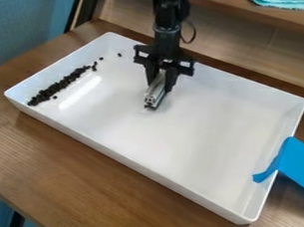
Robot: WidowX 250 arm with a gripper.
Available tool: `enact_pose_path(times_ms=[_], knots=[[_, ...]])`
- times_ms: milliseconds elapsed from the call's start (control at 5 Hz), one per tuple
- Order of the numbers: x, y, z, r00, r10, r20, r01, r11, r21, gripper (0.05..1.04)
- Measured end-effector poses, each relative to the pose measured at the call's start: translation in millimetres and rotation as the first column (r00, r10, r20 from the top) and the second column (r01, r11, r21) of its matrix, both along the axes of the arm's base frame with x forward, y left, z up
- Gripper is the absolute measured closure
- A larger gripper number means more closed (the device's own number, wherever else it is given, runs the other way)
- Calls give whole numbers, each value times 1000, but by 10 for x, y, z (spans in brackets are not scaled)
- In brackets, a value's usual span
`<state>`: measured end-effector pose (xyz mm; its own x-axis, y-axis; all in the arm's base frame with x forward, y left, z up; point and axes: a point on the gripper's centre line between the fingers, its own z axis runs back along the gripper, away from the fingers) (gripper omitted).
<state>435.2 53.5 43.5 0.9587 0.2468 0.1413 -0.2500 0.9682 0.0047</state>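
a: what does the camera view show of the tool [159, 85]?

b: it hangs over the upper middle of a big white tray [178, 148], clamped on a short metal bar [153, 94], one black finger on each side.

a: what is the bar like?

b: silvery and straight-edged, with long grooves down its length and a notched, squarish end. it slants down toward the tray floor; i can't tell whether it touches.

a: and the tray?

b: rectangular, smooth and glossy like plastic or enamel, with low sloping walls and rounded corners. light makes a pale streak on its floor near the left side.

a: anything in it?

b: small dark pellets [62, 84], rough and roundish, heaped in a narrow line beside the left wall. a few lie apart near the line's upper end, and one more sits nearer the tool.

a: what's that on the right?

b: a flat, matte blue piece [300, 161] reaching in over the tray's right wall, its narrower, uneven end inside. i can't tell what it is made of.

a: and underneath?

b: a brown desk [102, 181] with streaky wood grain. behind it, a wooden shelf [224, 3] bears a crumpled, soft-looking turquoise cloth [281, 1], and a textured blue surface [22, 19] stands at the upper left.
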Motion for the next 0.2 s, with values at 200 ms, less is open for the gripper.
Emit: enact_pose_path(times_ms=[200], knots=[[10, 20, -11, 1000, 5, 5, -5, 1000, 12, 697]])
